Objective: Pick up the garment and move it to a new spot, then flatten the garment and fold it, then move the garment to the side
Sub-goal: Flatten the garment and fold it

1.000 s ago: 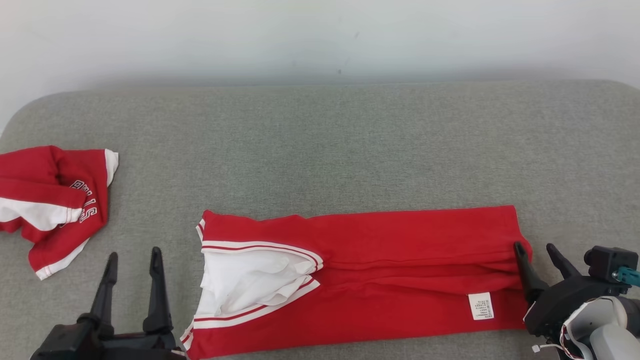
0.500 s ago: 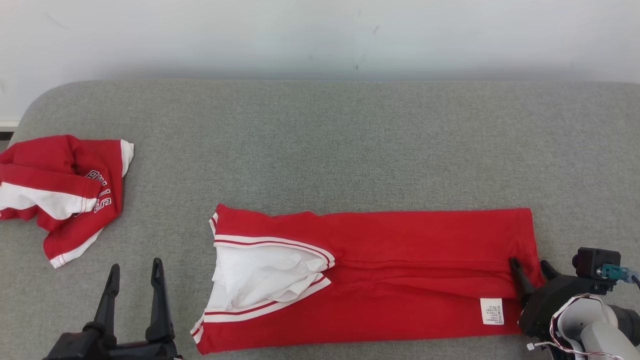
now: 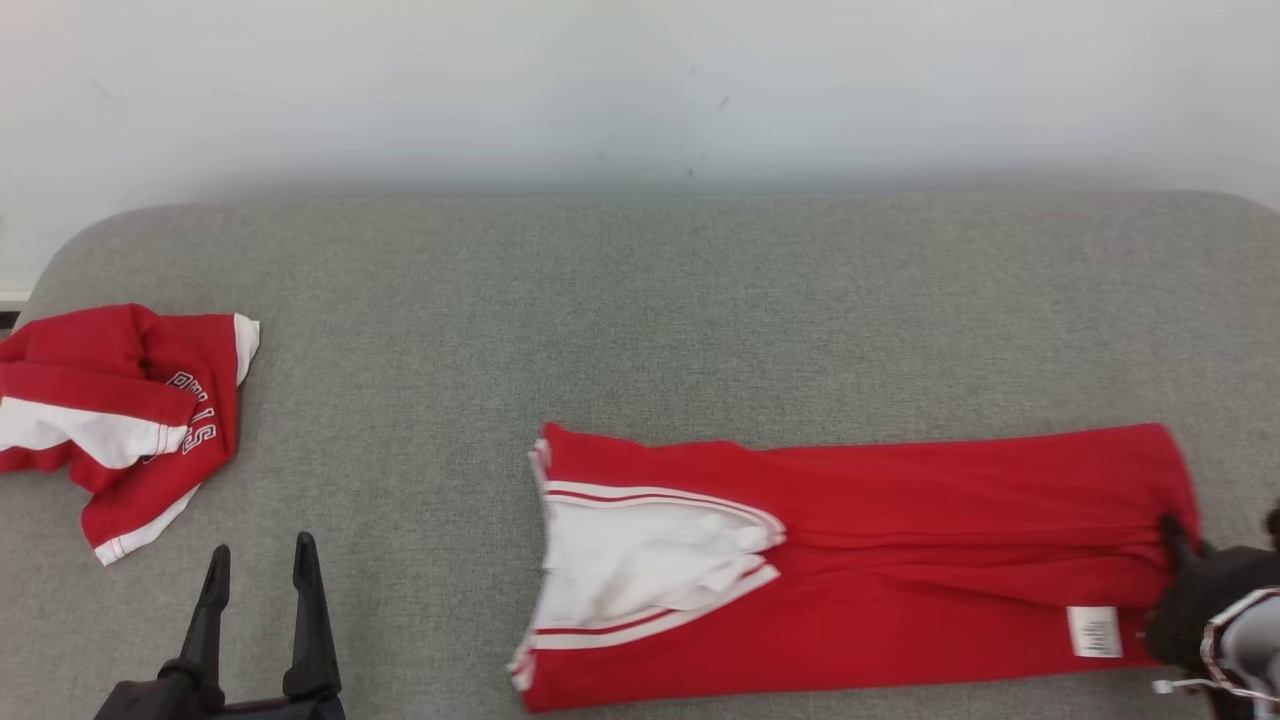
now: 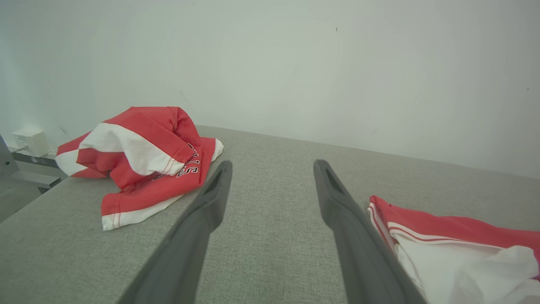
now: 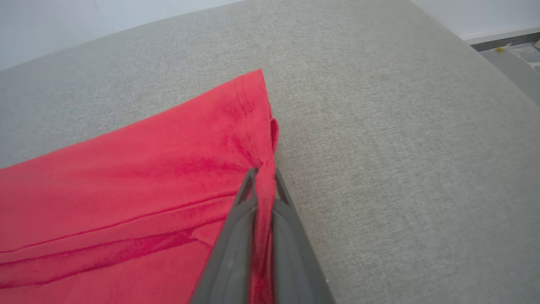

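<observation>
Nearest, lower left of the head view: found left hand (image 3: pixel 260 548) idle, fingers spread wide with nothing between them, hovering over bare desk (image 3: pixel 640 300).

Lower right: found right hand (image 5: pixel 264 173) clamped shut on the right-end hem of the garment (image 3: pixel 900 520), with a thin ridge of red cloth pinched up between the fingertips. Cannot tell how many layers sit in that pinch.

Logged garment as a long folded red strip lying flat across the near right part of the desk. Noted white lining (image 3: pixel 640 560) and striped trim showing at its left end, and a small white label (image 3: pixel 1092 632) close to the gripped end. Judged as mid-fold, or start of a drag by one end.

Risks from here:
- Shallow bite at the very hem; likely to slip out under a firm pull.
- If only the top layer is caught, expect the existing fold to peel open on lifting.
- Single grip point at mid-hem; expect cloth to gather toward it, leaving creases and a skewed edge.
- Left end unweighted, left hand well apart from it; expect the whole strip to slide along the desk rather than fold over.

Farther back, far left: noted second red-and-white garment (image 3: pixel 120 400), crumpled, well apart from the strip. Beyond the desk: plain pale wall (image 3: pixel 640 80).
</observation>
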You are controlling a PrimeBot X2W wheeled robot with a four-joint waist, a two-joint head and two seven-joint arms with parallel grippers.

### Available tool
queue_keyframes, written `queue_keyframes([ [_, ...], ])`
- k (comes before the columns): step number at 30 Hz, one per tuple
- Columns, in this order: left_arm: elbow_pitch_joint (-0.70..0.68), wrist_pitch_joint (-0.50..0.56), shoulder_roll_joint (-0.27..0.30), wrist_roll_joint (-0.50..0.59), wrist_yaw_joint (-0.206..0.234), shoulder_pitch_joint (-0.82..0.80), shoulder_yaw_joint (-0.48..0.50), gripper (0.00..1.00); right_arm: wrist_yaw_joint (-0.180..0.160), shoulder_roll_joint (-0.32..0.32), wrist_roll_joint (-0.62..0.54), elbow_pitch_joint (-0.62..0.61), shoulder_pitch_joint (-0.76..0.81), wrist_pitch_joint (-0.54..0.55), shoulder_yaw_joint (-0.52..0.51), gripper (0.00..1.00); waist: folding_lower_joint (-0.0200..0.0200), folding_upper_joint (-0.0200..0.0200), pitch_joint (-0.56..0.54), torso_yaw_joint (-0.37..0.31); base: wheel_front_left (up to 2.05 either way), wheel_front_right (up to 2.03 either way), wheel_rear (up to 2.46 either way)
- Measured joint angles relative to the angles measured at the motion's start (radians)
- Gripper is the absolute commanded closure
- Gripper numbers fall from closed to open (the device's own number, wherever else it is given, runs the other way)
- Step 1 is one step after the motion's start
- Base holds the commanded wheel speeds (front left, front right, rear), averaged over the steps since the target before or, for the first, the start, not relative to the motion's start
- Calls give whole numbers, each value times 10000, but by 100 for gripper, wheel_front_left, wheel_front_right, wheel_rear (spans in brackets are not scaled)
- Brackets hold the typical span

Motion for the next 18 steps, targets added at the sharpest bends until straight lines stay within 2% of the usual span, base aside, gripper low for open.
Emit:
queue_keyframes([
  [4,6,0,-46,59,-61,50,48,0,-2,-617,-44,201,-35,-127,-261,100,0,0,-134,-89,0,0,0],
  [8,4,0,-79,79,-71,168,148,0,-2,-658,-111,-115,-95,-150,-121,100,0,0,-225,-211,0,0,0],
  [12,6,0,-98,79,-71,268,213,0,-2,-420,-121,-945,-32,-71,339,100,0,0,-303,-359,0,0,0],
  [18,56,0,-117,75,-61,290,198,0,-4,284,67,-2846,429,303,1202,100,0,0,-396,-484,0,0,0],
])
